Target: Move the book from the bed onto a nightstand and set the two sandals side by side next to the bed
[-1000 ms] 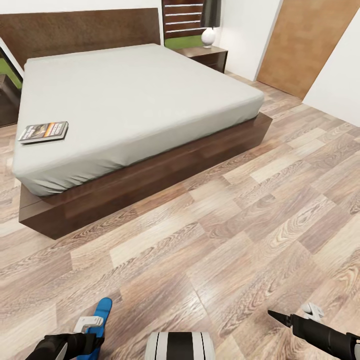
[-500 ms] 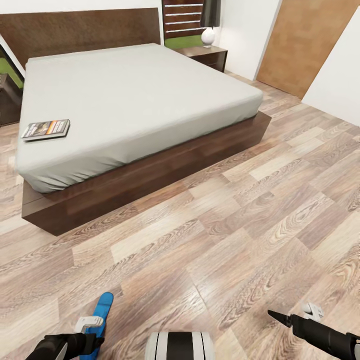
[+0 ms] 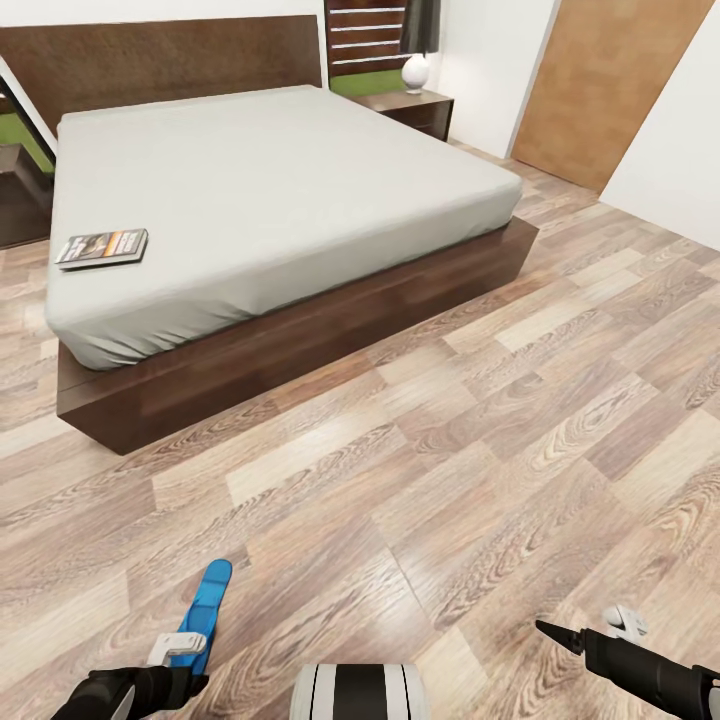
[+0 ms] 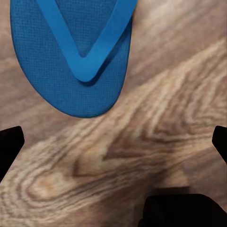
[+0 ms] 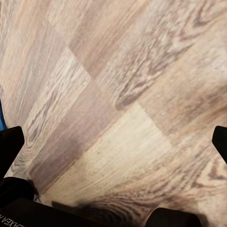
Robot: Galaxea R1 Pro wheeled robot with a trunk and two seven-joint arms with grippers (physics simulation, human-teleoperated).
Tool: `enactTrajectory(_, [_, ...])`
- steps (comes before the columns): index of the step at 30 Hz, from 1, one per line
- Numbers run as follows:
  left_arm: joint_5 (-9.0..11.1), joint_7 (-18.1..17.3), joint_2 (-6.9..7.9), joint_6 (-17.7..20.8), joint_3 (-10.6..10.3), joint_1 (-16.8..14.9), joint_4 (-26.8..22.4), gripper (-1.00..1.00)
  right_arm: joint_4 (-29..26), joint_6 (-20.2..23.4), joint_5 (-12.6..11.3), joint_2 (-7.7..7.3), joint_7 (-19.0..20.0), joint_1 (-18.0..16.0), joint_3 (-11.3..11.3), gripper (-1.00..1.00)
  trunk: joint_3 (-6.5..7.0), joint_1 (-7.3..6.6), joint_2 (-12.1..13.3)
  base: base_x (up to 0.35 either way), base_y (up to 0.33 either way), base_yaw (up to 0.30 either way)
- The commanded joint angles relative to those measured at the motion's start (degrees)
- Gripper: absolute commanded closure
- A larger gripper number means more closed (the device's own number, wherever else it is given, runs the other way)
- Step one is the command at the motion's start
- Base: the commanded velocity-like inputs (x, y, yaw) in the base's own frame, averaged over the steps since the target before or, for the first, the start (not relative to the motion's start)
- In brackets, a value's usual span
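The book lies flat near the left corner of the grey mattress of the bed. One blue sandal rests on the wood floor at the bottom left, just ahead of my left gripper. In the left wrist view the sandal lies flat on the planks beyond the fingertips, and that gripper is open and holds nothing. My right gripper hangs low at the bottom right, open over bare floor. A nightstand stands beside the headboard at the far right.
A white lamp stands on that nightstand. A brown door is in the right wall. A dark low cabinet shows at the left edge beside the bed. Wide wood floor lies between me and the bed frame.
The whole picture has shifted a little, so the camera has moved; the bed now sits slightly further right and up. More of the blue sandal shows beyond the left gripper. Both arms keep their pose.
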Motion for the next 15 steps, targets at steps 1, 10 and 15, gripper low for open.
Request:
enactTrajectory(1, [-0.02,-0.31,-0.03,0.42,0.27,0.00,-0.09,-1.00,-0.01,0.35,-0.21,0.00,0.08,-0.02,-0.06,-1.00,-0.04,-0.01,-0.02,-0.010,0.000,0.000])
enactTrajectory(10, [0.01,-0.36,0.03,0.68,0.36,-0.10,-1.13,-1.00,-0.01,0.35,-0.21,0.01,0.08,-0.02,-0.06,-1.00,-0.04,-0.01,-0.02,-0.003,0.000,0.000])
enactTrajectory(15, [0.02,-0.39,-0.31,1.54,0.36,-0.23,-5.10,-1.00,-0.01,0.35,-0.17,0.00,0.03,-0.02,-0.06,-1.00,-0.04,-0.01,-0.02,0.000,0.000,0.000])
